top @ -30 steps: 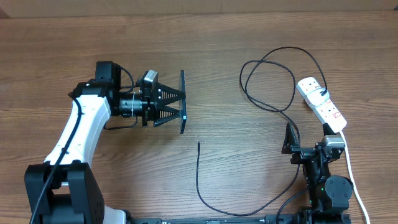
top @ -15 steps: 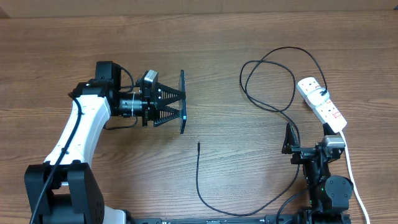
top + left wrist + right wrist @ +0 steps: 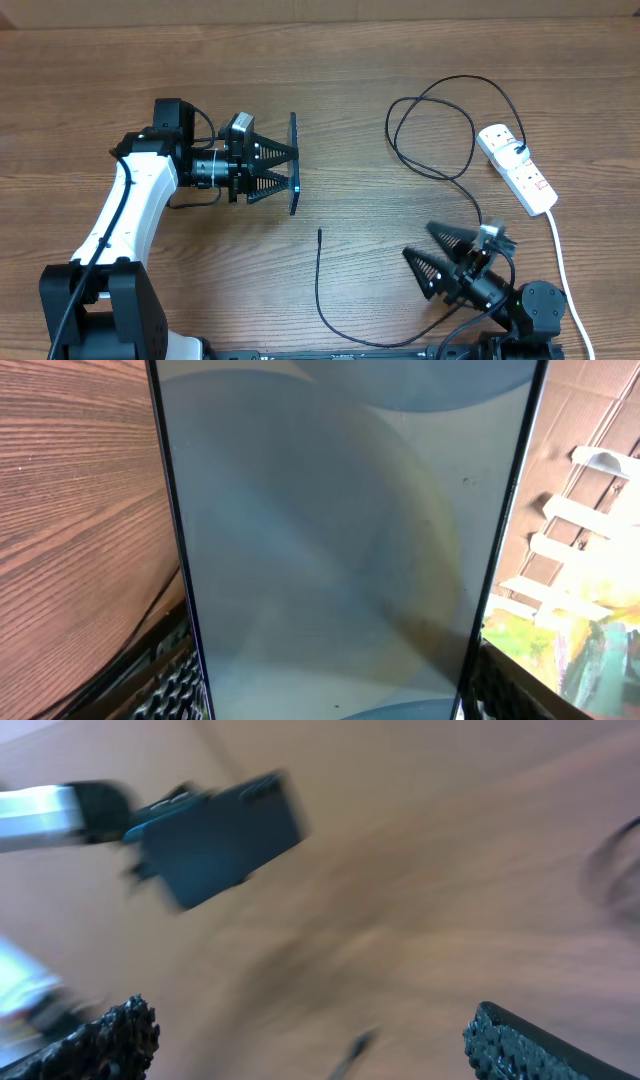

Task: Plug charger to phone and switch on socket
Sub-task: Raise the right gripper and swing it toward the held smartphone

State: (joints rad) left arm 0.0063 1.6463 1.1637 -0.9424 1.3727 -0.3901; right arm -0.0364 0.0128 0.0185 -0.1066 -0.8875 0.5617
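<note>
My left gripper [image 3: 286,166] is shut on the phone [image 3: 294,163], holding it on edge above the table at centre left. In the left wrist view the phone's pale screen [image 3: 330,540] fills the frame between my two fingers [image 3: 175,680]. The charger [image 3: 318,275] is a thin black cable whose free tip lies on the table below the phone; it runs along the front edge and loops up to the socket [image 3: 517,170] at the right. My right gripper [image 3: 417,240] is open and empty, pointing left, right of the tip. The blurred right wrist view shows the phone [image 3: 225,840] and the charger tip [image 3: 355,1045].
A thick white cord [image 3: 560,255] runs from the socket down to the front right edge. The black cable forms a wide loop [image 3: 430,130] left of the socket. Bare wooden table [image 3: 380,60] lies between the two arms.
My right arm has swung its open gripper down and to the left, toward the charger's free tip. The left gripper and phone have not moved.
</note>
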